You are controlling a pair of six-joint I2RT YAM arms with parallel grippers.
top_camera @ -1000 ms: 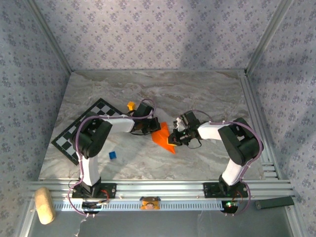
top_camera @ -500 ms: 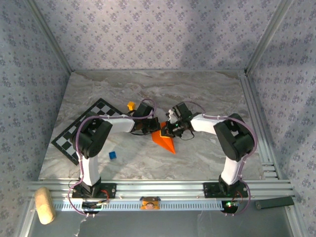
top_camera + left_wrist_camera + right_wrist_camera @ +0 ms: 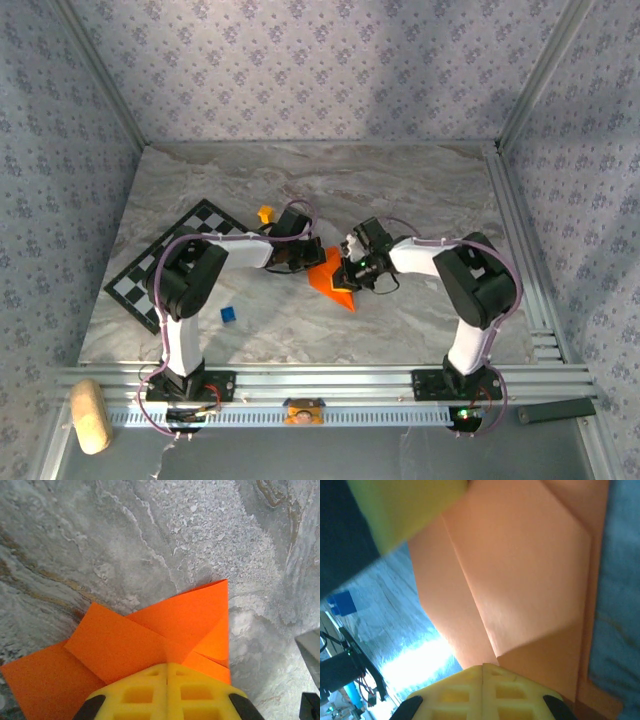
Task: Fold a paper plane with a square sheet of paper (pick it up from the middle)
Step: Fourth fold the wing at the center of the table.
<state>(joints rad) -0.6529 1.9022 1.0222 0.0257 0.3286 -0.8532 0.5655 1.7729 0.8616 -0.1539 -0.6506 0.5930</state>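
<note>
The square sheet of paper (image 3: 331, 280), already creased into a pointed, layered shape, is lying on the table (image 3: 420, 190) to the right of the checkered board (image 3: 170, 262), well apart from it. The left tool (image 3: 302, 260) is bearing on the paper edge nearer the board, its fingers standing together with the tips on the orange surface. The right tool (image 3: 349, 271) is meeting the side farther from the board, fingers likewise together. Whether either tool is nipping a ply cannot be told.

Handling judgement: the paper is acting as a light, thin, limp material. It is likely sliding easily on the smooth marble and creasing or tearing under hard force. Take hold at a layered fold near the middle, where the stacked plies are giving the most stiffness, while the other tool is pinning the sheet.
</note>
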